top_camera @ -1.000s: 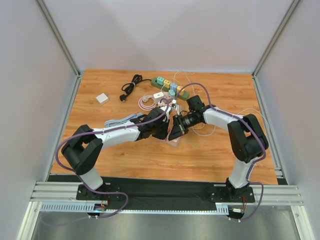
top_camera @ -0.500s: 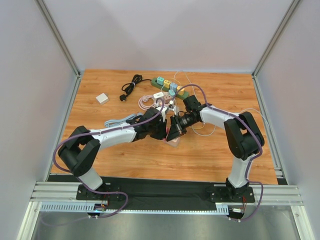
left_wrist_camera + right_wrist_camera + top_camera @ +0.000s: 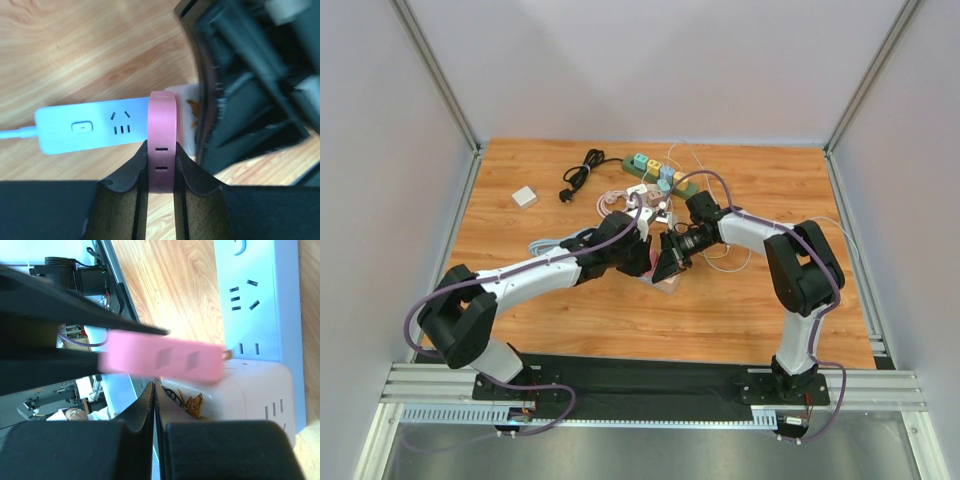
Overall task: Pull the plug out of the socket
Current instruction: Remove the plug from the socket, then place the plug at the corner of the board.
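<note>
Left gripper [image 3: 161, 167] grasps the pink plug [image 3: 162, 115], one prong [image 3: 228, 354] showing by the white power strip [image 3: 90, 130]; right gripper [image 3: 154, 395] is clenched empty, so a skewed pull could drag the strip.

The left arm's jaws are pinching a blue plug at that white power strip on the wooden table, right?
Not quite. The plug is pink, not blue. The left wrist view shows it pinched between the left arm's jaws at the white power strip on the wooden table.
</note>
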Available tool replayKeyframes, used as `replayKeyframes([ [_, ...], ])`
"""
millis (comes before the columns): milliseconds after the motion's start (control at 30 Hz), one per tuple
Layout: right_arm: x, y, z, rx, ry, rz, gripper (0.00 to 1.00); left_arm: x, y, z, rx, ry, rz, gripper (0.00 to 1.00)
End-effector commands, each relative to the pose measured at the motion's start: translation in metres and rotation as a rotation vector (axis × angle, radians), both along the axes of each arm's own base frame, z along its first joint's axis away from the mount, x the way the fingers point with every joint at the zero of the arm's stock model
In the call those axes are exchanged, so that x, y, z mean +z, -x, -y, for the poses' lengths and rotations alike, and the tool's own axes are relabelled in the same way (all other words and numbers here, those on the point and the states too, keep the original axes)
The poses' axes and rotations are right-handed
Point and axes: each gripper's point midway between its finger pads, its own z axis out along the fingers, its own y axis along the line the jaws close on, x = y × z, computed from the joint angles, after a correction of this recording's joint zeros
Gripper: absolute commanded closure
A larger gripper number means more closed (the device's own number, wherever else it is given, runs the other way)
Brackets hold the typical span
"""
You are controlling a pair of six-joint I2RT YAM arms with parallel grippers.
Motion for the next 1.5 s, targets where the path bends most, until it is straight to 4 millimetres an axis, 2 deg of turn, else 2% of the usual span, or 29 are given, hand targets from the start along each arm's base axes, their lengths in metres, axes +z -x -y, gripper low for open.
replayKeyframes([
  [0,-0.084,-0.037,0.046,-0.124,0.347,0.121,1.0,0.045,-0.008,0.007,-0.051,0.036,0.091,1.0],
  [167,-0.082,-0.038,0.045,-0.121,0.339,0.125,1.0,0.041,-0.011,0.002,-0.05,-0.018,0.092,1.0],
  [267,-0.07,-0.038,0.041,-0.103,0.287,0.131,1.0,0.041,-0.01,-0.007,-0.032,-0.04,0.106,1.0],
  [333,-0.053,-0.036,0.035,-0.057,0.197,0.151,1.0,0.045,-0.012,-0.017,-0.002,-0.06,0.132,1.0],
  [367,-0.041,-0.032,0.03,-0.035,0.129,0.14,1.0,0.041,-0.01,-0.023,0.004,-0.078,0.128,1.0],
  [433,-0.022,-0.03,0.028,0.012,0.044,0.168,1.0,0.044,-0.01,-0.031,0.024,-0.084,0.144,1.0],
  [500,-0.005,-0.025,0.027,0.025,-0.033,0.149,1.0,0.038,-0.009,-0.041,0.049,-0.091,0.134,1.0],
  [533,0.003,-0.024,0.027,0.045,-0.065,0.181,1.0,0.043,-0.009,-0.045,0.063,-0.076,0.142,1.0],
  [600,0.015,-0.023,0.026,0.051,-0.099,0.195,1.0,0.037,-0.009,-0.055,0.101,-0.059,0.125,1.0],
  [667,0.031,-0.022,0.026,0.061,-0.13,0.242,1.0,0.042,-0.009,-0.064,0.143,0.001,0.131,1.0],
  [700,0.031,-0.022,0.027,0.061,-0.131,0.245,1.0,0.037,-0.01,-0.068,0.152,0.0,0.126,1.0],
  [800,0.049,-0.021,0.028,0.068,-0.144,0.322,1.0,0.046,-0.014,-0.083,0.217,0.071,0.142,1.0],
  [1133,0.07,-0.025,0.038,0.06,-0.107,0.475,1.0,0.061,-0.037,-0.139,0.412,0.218,0.158,1.0],
  [1233,0.074,-0.025,0.041,0.057,-0.094,0.508,1.0,0.067,-0.051,-0.165,0.489,0.268,0.17,1.0],
  [1300,0.077,-0.026,0.043,0.055,-0.082,0.532,1.0,0.069,-0.056,-0.172,0.512,0.304,0.156,1.0],
  [1333,0.079,-0.026,0.043,0.058,-0.082,0.547,1.0,0.07,-0.062,-0.185,0.55,0.317,0.158,1.0],
  [1400,0.082,-0.026,0.045,0.055,-0.073,0.568,1.0,0.07,-0.068,-0.192,0.566,0.355,0.139,1.0],
  [1467,0.084,-0.027,0.047,0.05,-0.063,0.587,1.0,0.077,-0.08,-0.207,0.615,0.412,0.153,1.0],
])
